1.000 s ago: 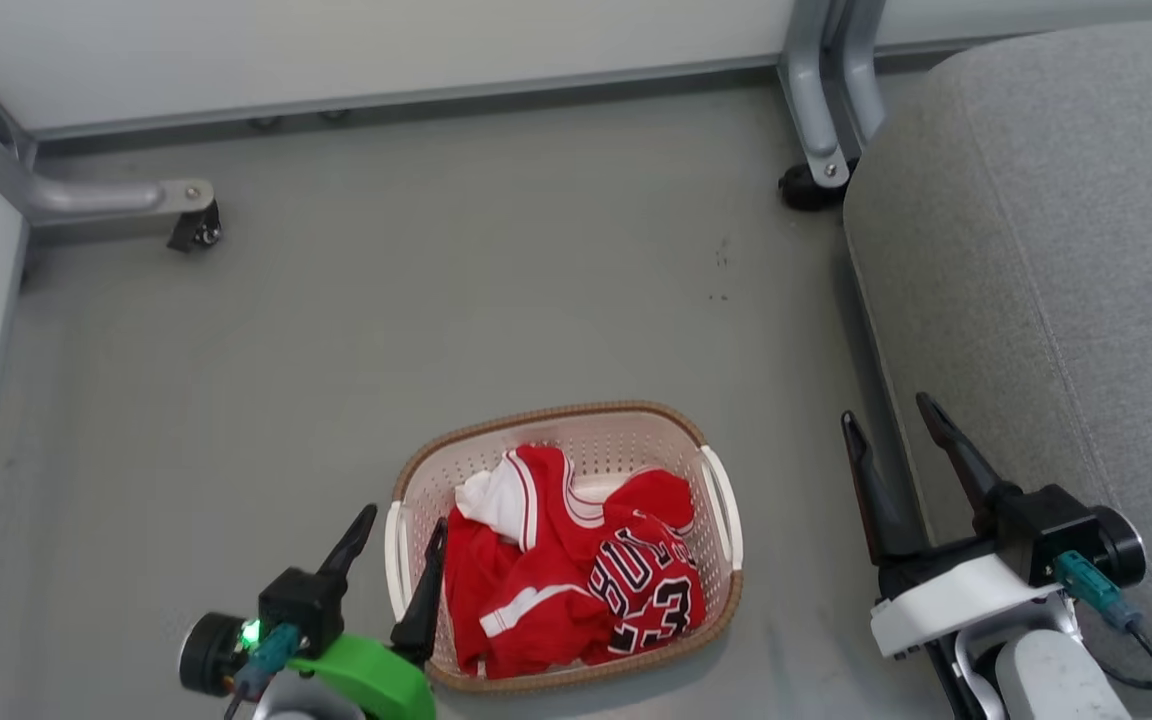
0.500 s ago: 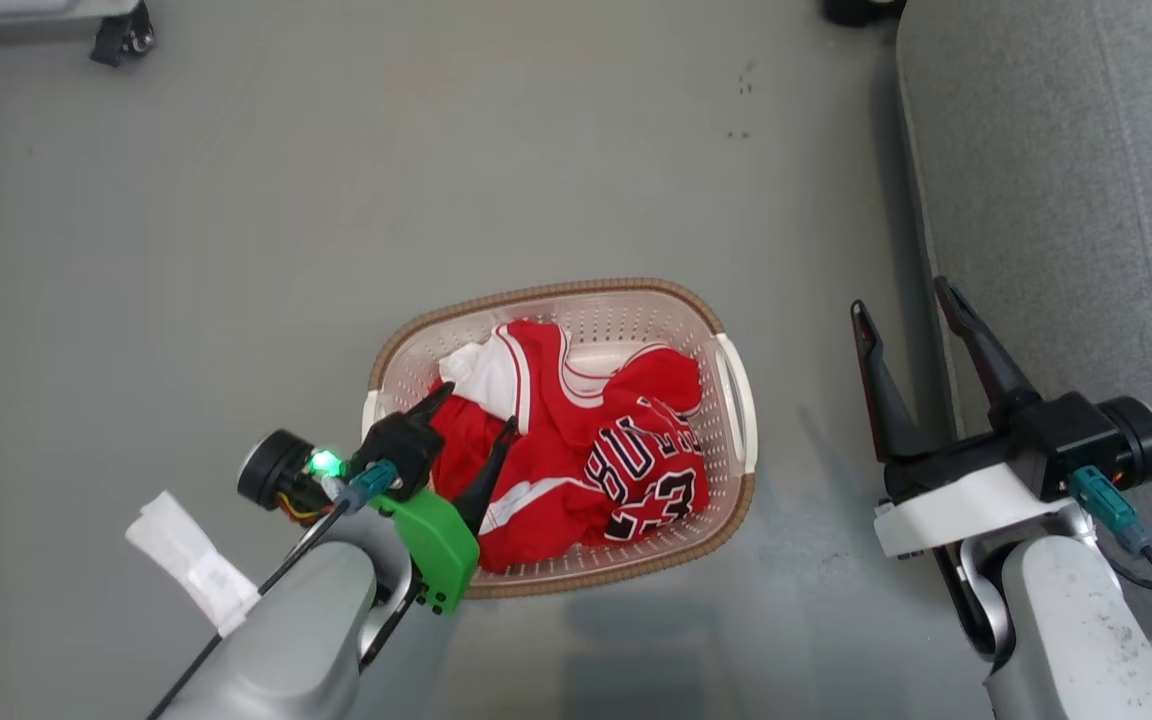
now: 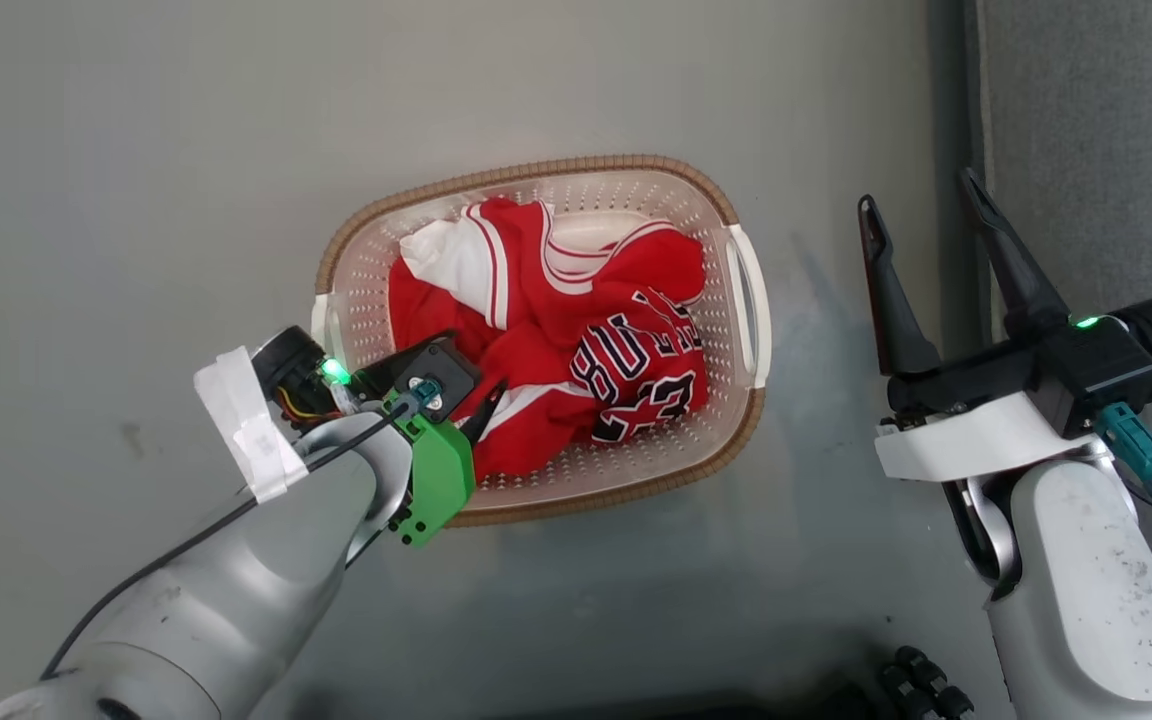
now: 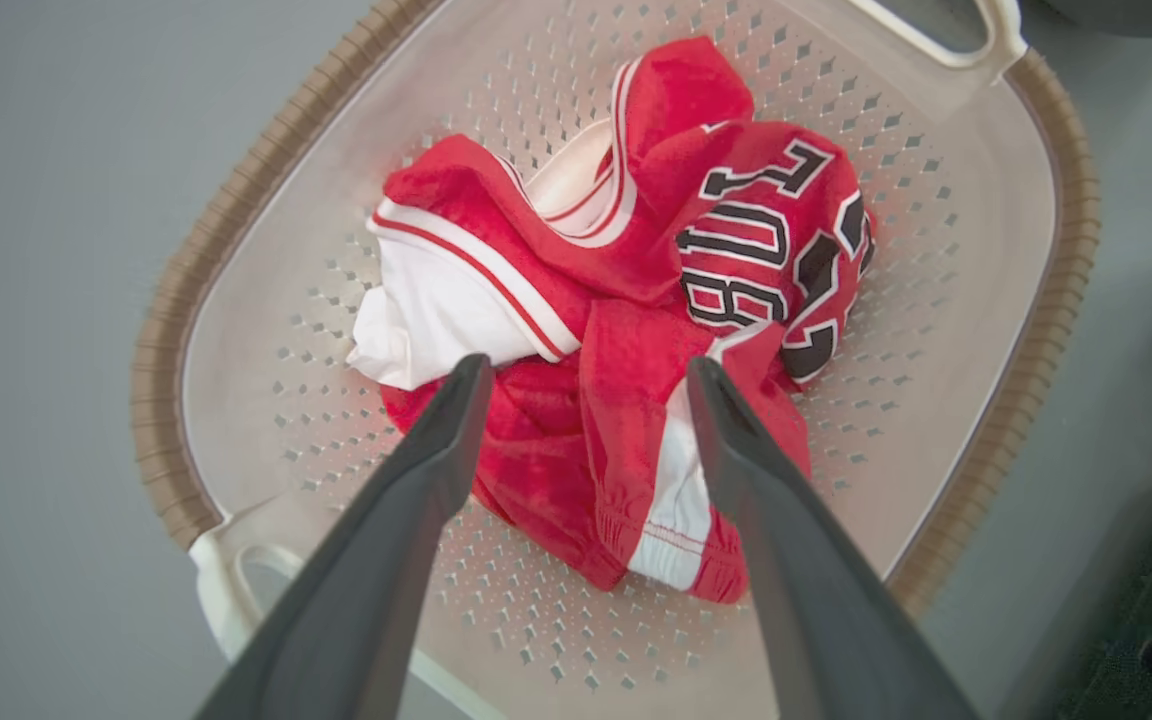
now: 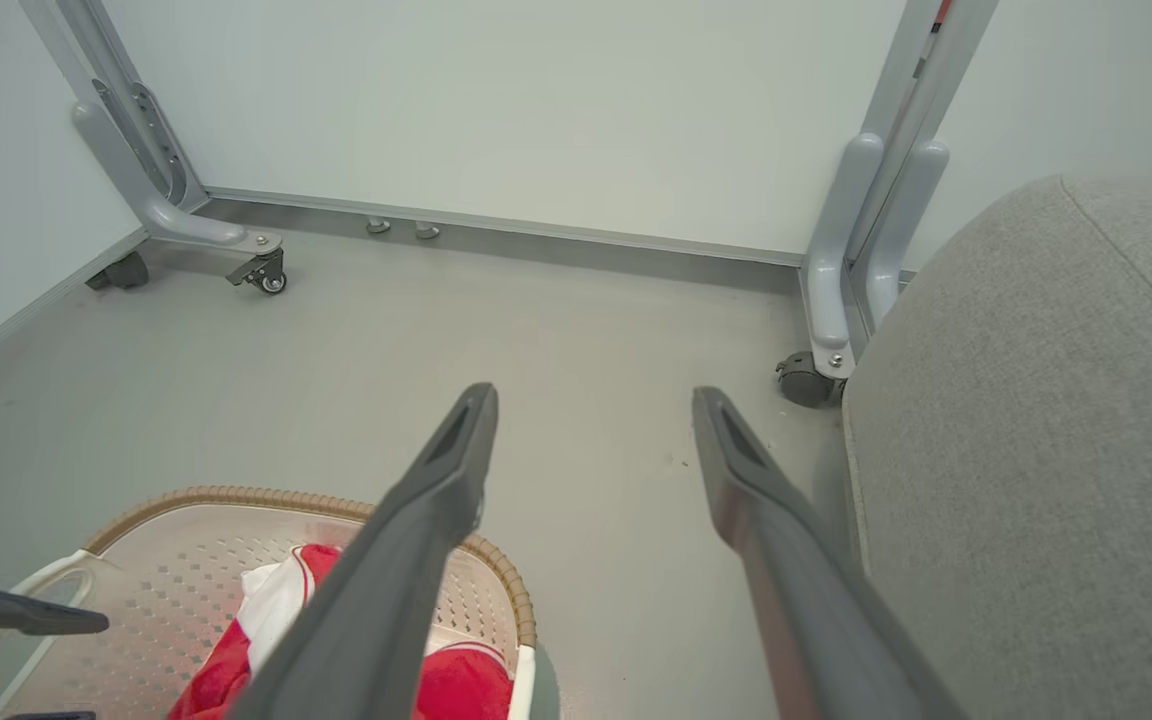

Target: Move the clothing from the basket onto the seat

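Note:
The cream perforated basket with a brown rim stands on the grey floor. Crumpled inside it is the red clothing, with white panels and black lettering. My left gripper hangs open over the basket's near-left part. In the left wrist view its fingers straddle a red and white fold of the clothing from above and grip nothing. My right gripper is open and empty, to the right of the basket and just left of the light-grey seat, whose edge also appears in the right wrist view.
Grey metal frame legs on castors stand by the far wall, one at the left and one beside the seat. Bare floor lies between the basket and the seat. A dark part of the robot's base sits at the bottom edge.
The head camera has tilted downward, shifting the whole picture. My left gripper has swung from beside the basket's left handle to over the clothing, still open. The right gripper has moved lower and sideways.

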{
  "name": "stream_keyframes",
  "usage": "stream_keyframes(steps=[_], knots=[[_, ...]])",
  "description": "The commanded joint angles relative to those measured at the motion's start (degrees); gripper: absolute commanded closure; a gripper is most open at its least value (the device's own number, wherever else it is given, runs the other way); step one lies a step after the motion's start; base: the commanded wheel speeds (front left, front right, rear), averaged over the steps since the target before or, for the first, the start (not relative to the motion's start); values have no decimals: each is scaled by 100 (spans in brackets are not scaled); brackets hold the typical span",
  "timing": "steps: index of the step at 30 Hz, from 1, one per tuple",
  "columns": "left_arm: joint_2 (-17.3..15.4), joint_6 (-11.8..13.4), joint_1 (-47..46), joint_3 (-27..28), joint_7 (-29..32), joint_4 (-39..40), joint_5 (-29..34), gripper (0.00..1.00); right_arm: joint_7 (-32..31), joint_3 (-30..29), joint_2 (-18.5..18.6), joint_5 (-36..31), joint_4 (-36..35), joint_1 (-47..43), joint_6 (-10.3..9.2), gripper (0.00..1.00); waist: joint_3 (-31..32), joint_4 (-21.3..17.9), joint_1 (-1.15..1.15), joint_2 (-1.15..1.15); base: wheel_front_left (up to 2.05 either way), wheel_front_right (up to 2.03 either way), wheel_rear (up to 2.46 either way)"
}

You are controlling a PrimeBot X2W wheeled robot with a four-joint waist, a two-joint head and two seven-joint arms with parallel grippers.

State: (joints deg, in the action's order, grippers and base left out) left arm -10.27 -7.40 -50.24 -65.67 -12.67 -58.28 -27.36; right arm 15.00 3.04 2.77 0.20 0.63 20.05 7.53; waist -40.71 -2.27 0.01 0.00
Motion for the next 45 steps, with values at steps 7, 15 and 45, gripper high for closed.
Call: stream_keyframes(steps=[7, 15, 45], knots=[[-163, -16, -625, -652, 237, -149, -408, 0, 28, -47, 20, 128, -192, 188, -8, 0, -858, -348, -1, 0, 0, 0, 0], [-271, -15, -1072, -774, 636, 24, -266, 0, 28, -10, 19, 181, -265, 306, -8, 0, -1295, -433, -1, 0, 0, 0, 0], [-337, -15, -1135, -773, 1552, 806, 429, 100, 28, 75, 20, 39, -387, 536, -8, 0, -2105, -387, -1, 0, 0, 0, 0]])
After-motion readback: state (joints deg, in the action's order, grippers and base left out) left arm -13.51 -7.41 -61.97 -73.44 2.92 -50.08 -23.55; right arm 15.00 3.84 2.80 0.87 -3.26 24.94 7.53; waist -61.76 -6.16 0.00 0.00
